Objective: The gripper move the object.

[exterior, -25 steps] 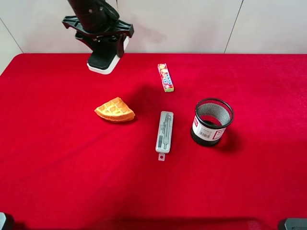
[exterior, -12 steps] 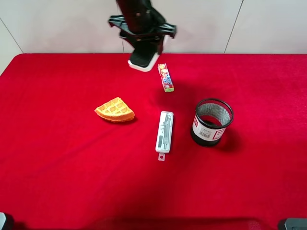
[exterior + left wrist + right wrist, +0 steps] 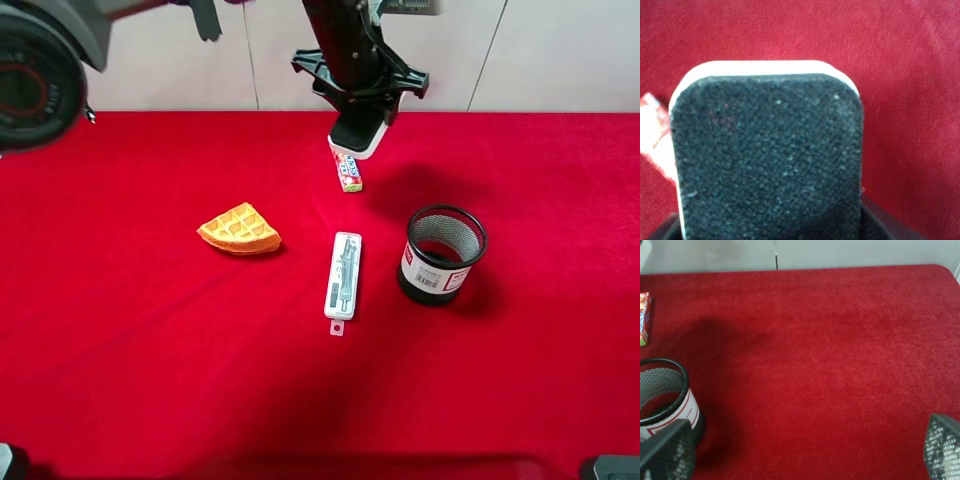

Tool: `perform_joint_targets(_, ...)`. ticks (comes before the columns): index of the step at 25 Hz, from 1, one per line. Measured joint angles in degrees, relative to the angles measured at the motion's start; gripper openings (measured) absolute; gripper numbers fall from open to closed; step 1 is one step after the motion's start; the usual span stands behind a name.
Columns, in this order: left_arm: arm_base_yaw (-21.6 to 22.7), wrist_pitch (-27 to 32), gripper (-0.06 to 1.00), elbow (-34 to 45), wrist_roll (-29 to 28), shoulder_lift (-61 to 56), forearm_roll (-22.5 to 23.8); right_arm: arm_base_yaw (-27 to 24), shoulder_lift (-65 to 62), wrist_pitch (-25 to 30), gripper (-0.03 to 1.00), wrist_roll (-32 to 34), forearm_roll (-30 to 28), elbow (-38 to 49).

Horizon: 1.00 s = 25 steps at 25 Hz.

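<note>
Left gripper point(image 3: 362, 110), reaching across the middle at the far edge of the red table cloth point(image 3: 150, 350), with its dark fingers clamped on the eraser point(image 3: 361, 140). The block hangs end-down below the claw. Its black felt face faces the overhead camera, and its lower end overlaps the far end of the candy box point(image 3: 346, 170) in that view. A soft shadow lies on the cloth apart from the block, toward the mesh cup point(image 3: 441, 255), so the eraser appears raised off the surface. In the left wrist view the black felt face of the eraser point(image 3: 767, 155) fills most of the frame, edged by a white rim, with a blurred piece of the candy box point(image 3: 652, 132) beside it. Nearer the viewer lie an orange waffle wedge point(image 3: 239, 229) and a slim white-grey pen case point(image 3: 343, 275), well apart from the eraser. Right gripper point(image 3: 805, 452) hangs over bare cloth with its fingertips point(image 3: 665, 455) spread wide and nothing between them. The mesh cup point(image 3: 660, 390) stands near one fingertip.
</note>
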Motion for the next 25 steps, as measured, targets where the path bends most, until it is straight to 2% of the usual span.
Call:
perform_joint_targets(10, -1.35, -10.55, 0.61, -0.22, -7.56, 4.74, 0.76, 0.00, 0.00, 0.00, 0.69, 0.00, 0.00, 0.00)
perform_joint_targets(21, -2.07, -18.77, 0.61, -0.29, -16.19, 9.56, 1.52, 0.00, 0.00, 0.00, 0.69, 0.00, 0.18, 0.00)
perform_joint_targets(25, -2.07, -19.55, 0.61, -0.29, -18.16, 10.65, 1.65, 0.00, 0.00, 0.00, 0.69, 0.00, 0.19, 0.00)
